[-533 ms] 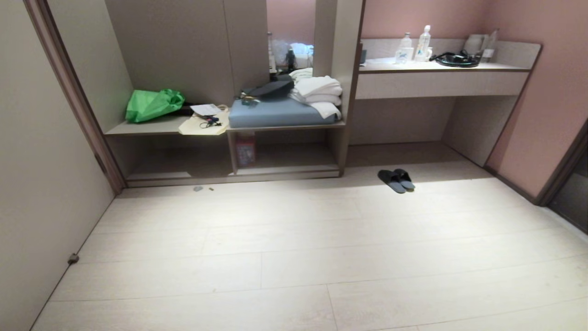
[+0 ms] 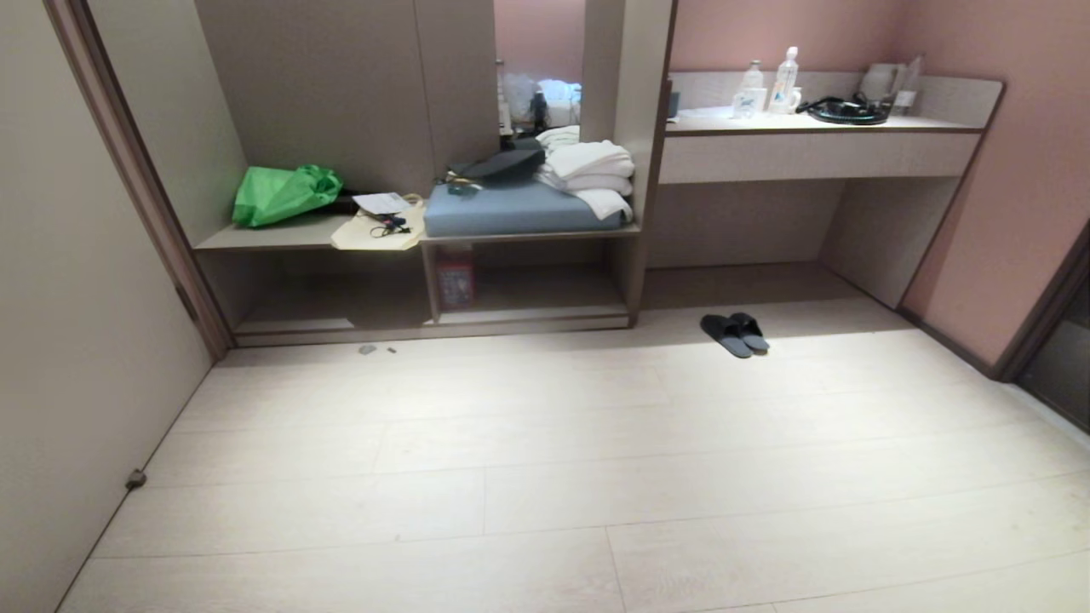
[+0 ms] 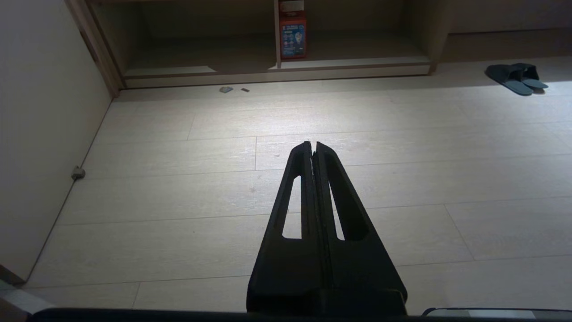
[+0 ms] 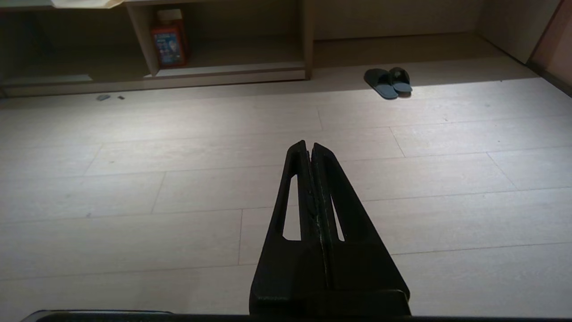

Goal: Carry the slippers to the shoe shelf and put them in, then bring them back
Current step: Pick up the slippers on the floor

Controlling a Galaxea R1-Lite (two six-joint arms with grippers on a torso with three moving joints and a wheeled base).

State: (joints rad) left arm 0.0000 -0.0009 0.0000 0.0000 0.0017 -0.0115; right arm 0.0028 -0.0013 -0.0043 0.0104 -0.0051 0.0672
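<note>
The dark slippers (image 2: 736, 333) lie side by side on the pale floor, just in front of the recess under the desk counter, to the right of the built-in unit. They also show as slippers (image 3: 516, 78) and slippers (image 4: 388, 82) in the wrist views. The shoe shelf (image 2: 532, 313) is the low cubby with a pale base board under the blue cushion. Neither arm shows in the head view. My left gripper (image 3: 312, 145) and right gripper (image 4: 309, 145) hang shut and empty over bare floor, far short of the slippers.
A red box (image 2: 455, 277) stands at the left end of the cubby. The bench top holds a blue cushion (image 2: 519, 211), white towels (image 2: 592, 174) and a green bag (image 2: 283, 193). Bottles (image 2: 783, 81) stand on the desk counter. A wall (image 2: 77, 340) runs along the left.
</note>
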